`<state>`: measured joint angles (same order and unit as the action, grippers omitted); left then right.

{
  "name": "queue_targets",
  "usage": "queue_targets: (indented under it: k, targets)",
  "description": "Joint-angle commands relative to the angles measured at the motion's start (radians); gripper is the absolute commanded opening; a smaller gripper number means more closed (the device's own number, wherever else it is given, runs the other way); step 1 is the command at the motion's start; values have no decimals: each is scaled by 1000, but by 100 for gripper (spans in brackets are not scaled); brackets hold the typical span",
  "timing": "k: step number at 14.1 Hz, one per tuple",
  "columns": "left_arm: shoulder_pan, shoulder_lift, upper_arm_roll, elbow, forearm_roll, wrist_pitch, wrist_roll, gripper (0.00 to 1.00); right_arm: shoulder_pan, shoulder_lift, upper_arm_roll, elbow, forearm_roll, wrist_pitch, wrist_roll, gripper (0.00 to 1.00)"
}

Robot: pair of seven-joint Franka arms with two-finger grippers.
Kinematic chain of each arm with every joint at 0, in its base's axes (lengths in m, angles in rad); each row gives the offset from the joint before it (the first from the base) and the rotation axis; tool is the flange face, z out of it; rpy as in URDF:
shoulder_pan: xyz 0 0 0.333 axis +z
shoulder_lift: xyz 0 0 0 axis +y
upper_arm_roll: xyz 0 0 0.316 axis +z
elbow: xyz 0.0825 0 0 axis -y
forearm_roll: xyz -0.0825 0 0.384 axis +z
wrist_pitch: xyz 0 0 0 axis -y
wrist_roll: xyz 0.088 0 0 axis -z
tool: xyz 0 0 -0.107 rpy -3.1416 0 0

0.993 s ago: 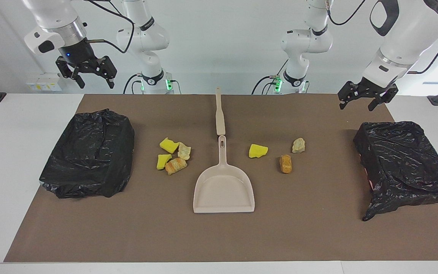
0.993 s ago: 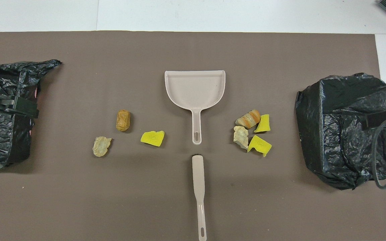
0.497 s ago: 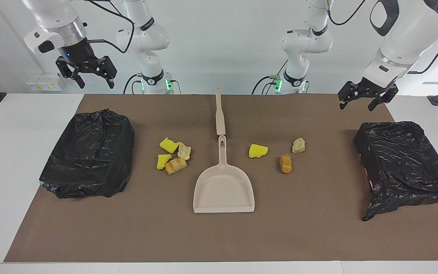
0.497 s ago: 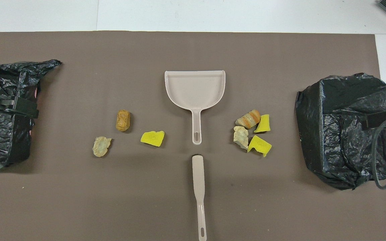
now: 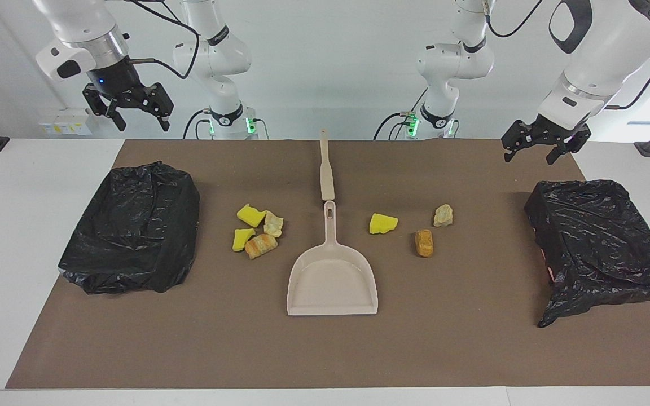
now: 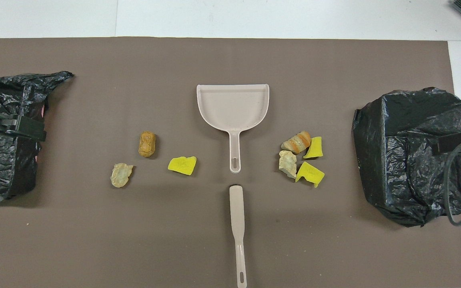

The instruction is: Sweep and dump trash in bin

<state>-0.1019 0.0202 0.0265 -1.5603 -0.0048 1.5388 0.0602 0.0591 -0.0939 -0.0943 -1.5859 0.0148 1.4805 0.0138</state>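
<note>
We find the brush [image 5: 325, 166] lying handle toward the robots in line with the dustpan [image 5: 332, 282], trash [image 5: 257, 230] flanking both, midway between the released, raised left tool [image 5: 535, 148] and right tool [image 5: 137, 117].

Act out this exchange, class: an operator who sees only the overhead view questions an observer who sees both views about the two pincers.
Operator: Is the left pincer touching the black bag that it covers in my view?
Observer: No. It hangs in the air, clear of that bag.
Operator: Is either pincer holding anything?
Observer: No. The left pincer and the right pincer both stand open and empty.
</note>
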Motion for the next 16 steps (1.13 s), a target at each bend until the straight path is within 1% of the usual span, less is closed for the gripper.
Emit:
queue_targets:
  k: [1, 12, 13, 14, 16]
  targets:
    - [10, -26, -8, -29, 11, 15, 10, 100, -8, 10, 5, 17, 5, -3, -25, 100]
    - [-10, -34, -20, -43, 3, 12, 7, 100, -10, 10, 5, 17, 5, -3, -25, 100]
    - [-21, -34, -23, -43, 3, 12, 21, 100, -10, 11, 5, 17, 5, -3, -25, 100]
    - [-56, -43, -23, -58, 3, 15, 3, 100, -10, 11, 5, 17, 5, -3, -25, 100]
    - [-117, -69, -22, -130, 3, 67, -40, 100, -8, 10, 5, 17, 5, -3, -25, 100]
